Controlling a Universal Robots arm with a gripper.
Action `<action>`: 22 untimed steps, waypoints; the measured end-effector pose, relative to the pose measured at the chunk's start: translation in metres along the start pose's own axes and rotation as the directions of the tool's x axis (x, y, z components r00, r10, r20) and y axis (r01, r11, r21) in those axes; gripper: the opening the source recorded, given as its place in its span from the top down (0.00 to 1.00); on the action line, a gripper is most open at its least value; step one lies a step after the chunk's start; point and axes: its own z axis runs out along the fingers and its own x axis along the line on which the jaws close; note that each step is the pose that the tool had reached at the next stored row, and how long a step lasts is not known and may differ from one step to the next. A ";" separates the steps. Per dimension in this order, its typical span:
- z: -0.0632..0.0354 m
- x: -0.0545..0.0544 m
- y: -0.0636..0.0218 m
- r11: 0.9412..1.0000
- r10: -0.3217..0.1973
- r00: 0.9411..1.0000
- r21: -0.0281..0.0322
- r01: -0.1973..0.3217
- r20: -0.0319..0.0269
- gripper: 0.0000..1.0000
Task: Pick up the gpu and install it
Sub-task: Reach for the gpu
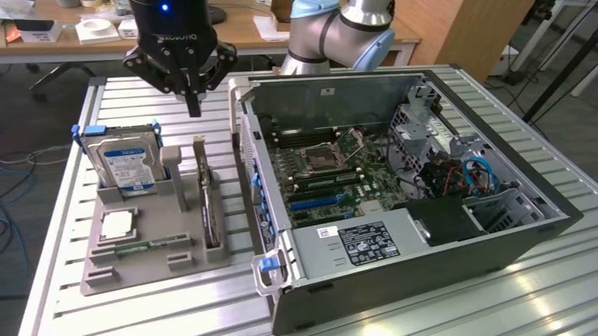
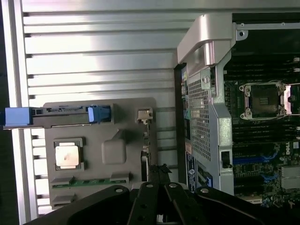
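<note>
Gripper (image 1: 195,106) closed and empty, above gpu (image 1: 209,210) standing in grey tray (image 1: 140,269)

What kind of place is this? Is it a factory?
Probably a robotics lab or workshop. A robot arm stands by a metal table with an opened computer case and a gray tray of computer parts; a wooden desk sits behind.

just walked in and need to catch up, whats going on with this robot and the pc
The robot arm's tool hangs shut and empty above the gpu, which stands on edge in the grey holder next to the hard drive. The open computer case sits beside the holder. The gpu is not yet picked up.
</note>
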 end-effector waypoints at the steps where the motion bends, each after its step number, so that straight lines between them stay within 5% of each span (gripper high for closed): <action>1: -0.0001 0.000 -0.0015 1.000 0.000 1.000 0.000 0.000 0.000 0.90; 22: -0.0018 0.003 -0.0340 1.000 0.000 1.000 0.000 0.000 0.000 0.90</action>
